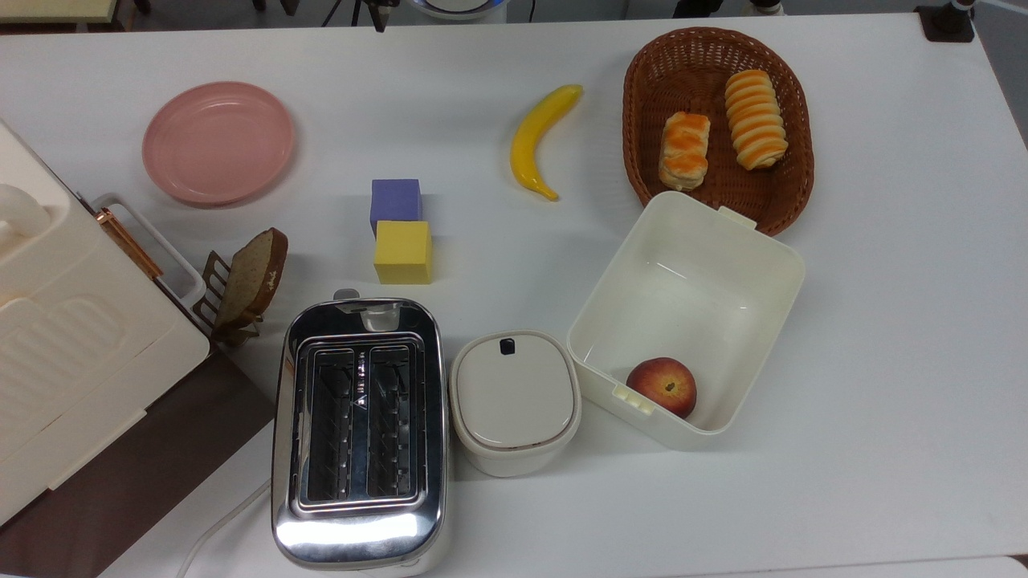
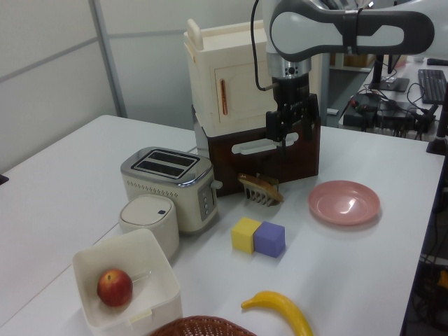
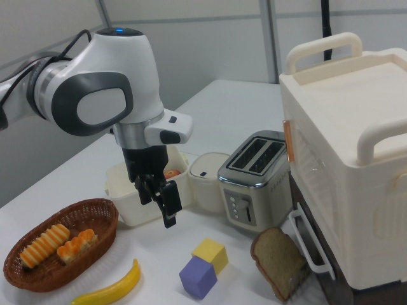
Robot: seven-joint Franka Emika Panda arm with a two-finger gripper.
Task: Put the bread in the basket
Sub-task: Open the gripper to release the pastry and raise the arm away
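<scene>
— White table, grey partition walls behind it. Where are the jaws?

— Hanging in the air above the table, pointing down, fingers apart, nothing between them. In the left view they hang in front of the cream cabinet [image 2: 241,77], with the toast slice [image 2: 260,189] in its little rack just below them.

— And the bread?

— The bread [image 1: 684,150] lies inside the basket [image 1: 642,80], well apart from the jaws. In the right view the basket [image 3: 95,260] sits below the jaws and off to the right view's left, and the bread [image 3: 76,244] is on its floor.

— Anything else in there?

— A longer striped roll [image 1: 755,119], beside the bread, on the side farther from the jaws; I can't tell whether they touch.

— What lies nearer the jaws?

— In the right view, the purple cube [image 3: 198,277] and the yellow cube [image 3: 212,254], touching each other, below the jaws and a bit to the right view's right. The banana [image 3: 109,289] lies below, towards the right view's left, between the cubes and the basket. The cream box [image 3: 121,190] with a peach [image 1: 661,385] in it shows behind the jaws.
</scene>
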